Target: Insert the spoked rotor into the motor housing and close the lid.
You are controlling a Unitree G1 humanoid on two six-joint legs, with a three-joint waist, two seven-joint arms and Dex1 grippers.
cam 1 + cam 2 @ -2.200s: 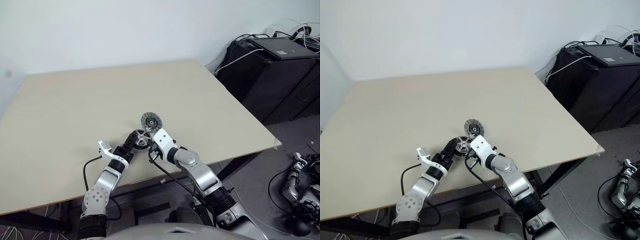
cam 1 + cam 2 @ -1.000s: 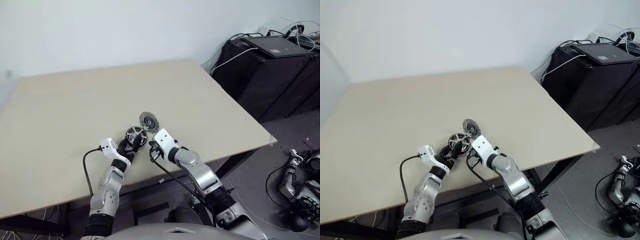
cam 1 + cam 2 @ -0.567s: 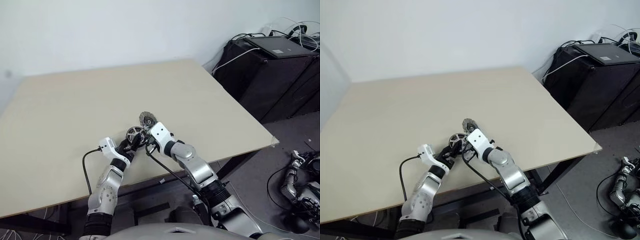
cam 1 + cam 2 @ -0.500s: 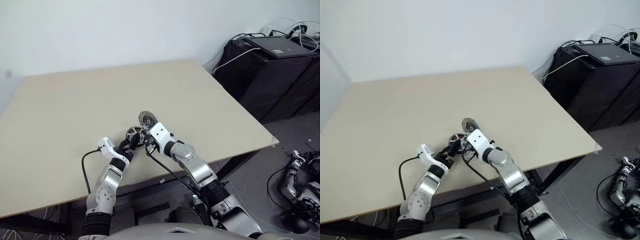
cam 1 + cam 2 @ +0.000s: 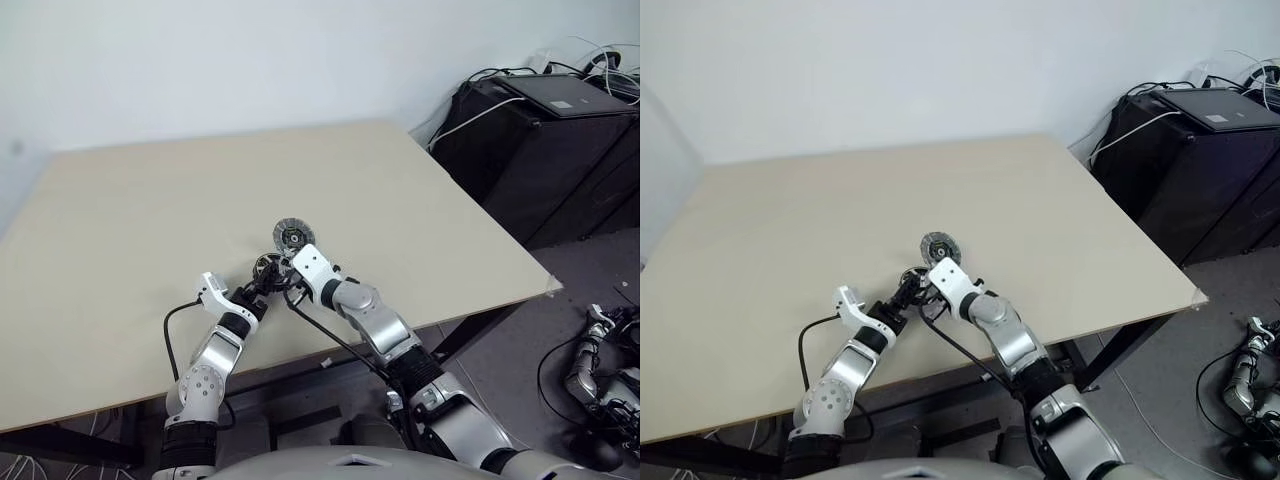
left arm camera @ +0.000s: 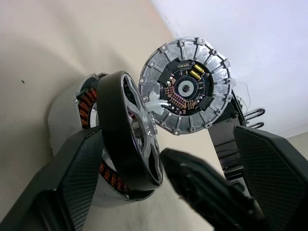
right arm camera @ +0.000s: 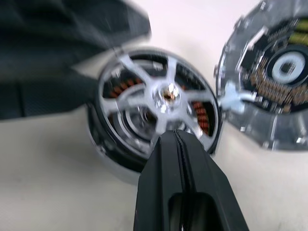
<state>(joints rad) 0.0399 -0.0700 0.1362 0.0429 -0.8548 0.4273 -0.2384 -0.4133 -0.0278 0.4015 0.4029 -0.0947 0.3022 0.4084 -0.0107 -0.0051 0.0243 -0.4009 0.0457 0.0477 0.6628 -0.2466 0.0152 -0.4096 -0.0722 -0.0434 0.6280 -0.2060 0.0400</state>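
Near the front edge of the table [image 5: 420, 200], the left gripper [image 6: 163, 178] stood wide open, its fingers straddling the spoked rotor [image 6: 130, 142], which sat tilted in the copper-wound motor housing [image 6: 86, 103]. The right gripper [image 7: 177, 144], fingers closed together, touched the rotor's spokes. The lid [image 6: 186, 86] lay just beyond, dark face up.

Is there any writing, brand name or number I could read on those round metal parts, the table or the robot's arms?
None can be read.
The lid: its dark face carries small gold and copper bits, but no legible letters or numbers.
The spoked rotor: bare metal, no markings visible.
The motor housing: copper windings, no label visible.
The table: plain, no print.
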